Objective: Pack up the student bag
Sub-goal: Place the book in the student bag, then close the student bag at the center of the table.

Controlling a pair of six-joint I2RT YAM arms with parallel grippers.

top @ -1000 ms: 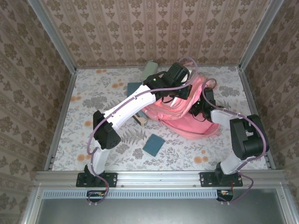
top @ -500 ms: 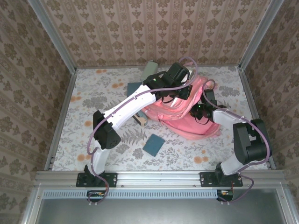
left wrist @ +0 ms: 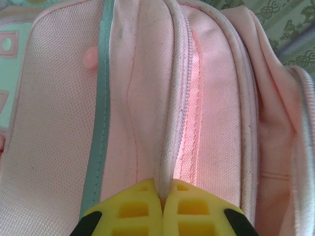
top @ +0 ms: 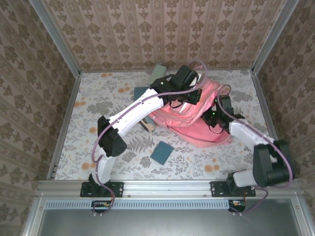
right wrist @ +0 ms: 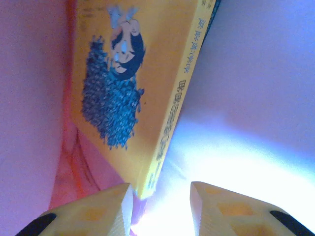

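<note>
Pink student bag [left wrist: 138,98] clamped by left pincer [left wrist: 162,199]; right pincer [right wrist: 160,201] apart; floral tabletop [top: 113,103] (wallpapered walls [top: 162,29]).

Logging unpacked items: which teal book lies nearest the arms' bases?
The near teal book, lying alone before the student bag; the far teal book sits well behind it.

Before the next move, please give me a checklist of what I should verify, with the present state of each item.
1. Left end effector shut on the bag's zip edge: ok.
2. Right end effector open: ok, the jaws stand apart.
3. Book inside the bag: ok, pink fabric on both sides of it.
4. Book free of the right end effector: cannot tell, its corner lies close to one finger.
5. Blue notebook packed: not ok, it lies on the table.
</note>
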